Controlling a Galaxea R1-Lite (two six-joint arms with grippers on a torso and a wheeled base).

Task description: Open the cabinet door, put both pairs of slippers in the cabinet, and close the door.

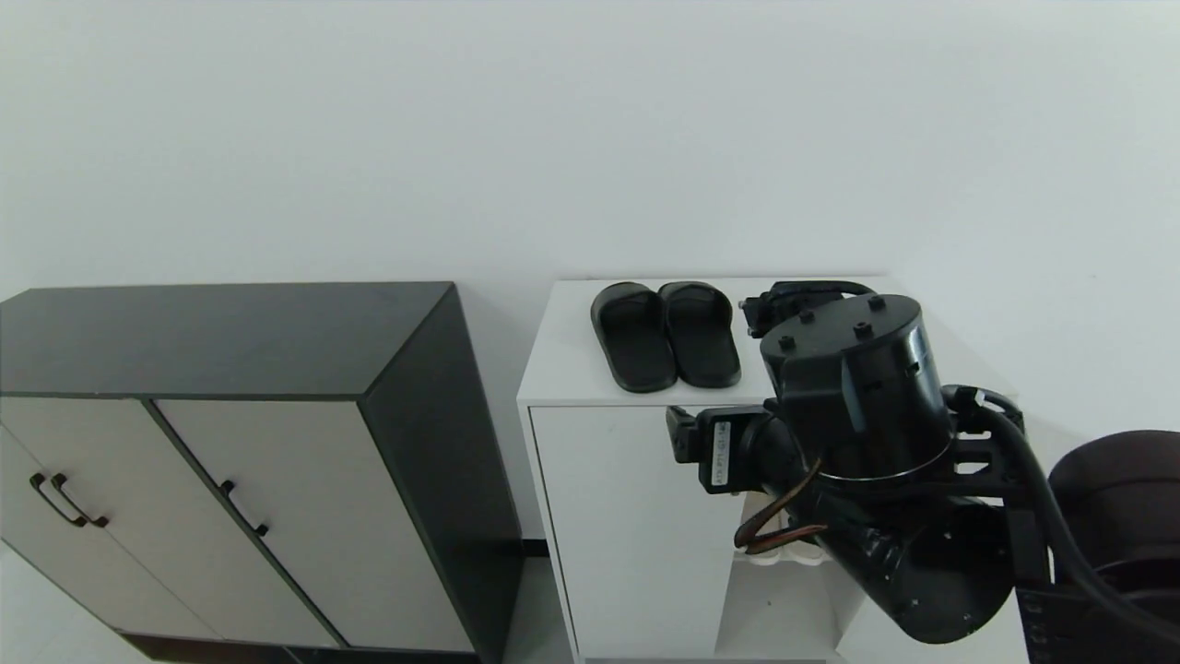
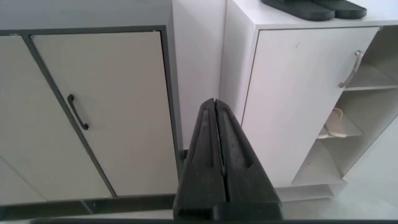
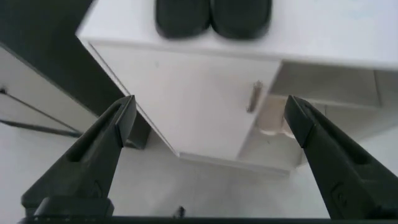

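Note:
A pair of black slippers (image 1: 666,334) (image 2: 317,7) (image 3: 211,15) lies side by side on top of the white cabinet (image 1: 562,369). Its door (image 2: 298,93) (image 3: 199,99) lies flat against the front, with a metal handle (image 2: 350,68) (image 3: 254,96) at its edge. Beside the door are open shelves, and a pale pair of slippers (image 1: 784,544) (image 2: 336,123) (image 3: 272,118) rests on one. My right gripper (image 3: 210,104) hangs open in front of the door, a little away from it. My left gripper (image 2: 215,102) is shut on nothing, low, facing the gap between the two cabinets.
A black-topped cabinet (image 1: 230,341) with beige doors (image 2: 106,106) and dark handles (image 2: 78,112) stands left of the white one, with a narrow gap between them. A plain wall runs behind both. Pale floor (image 3: 205,186) lies in front.

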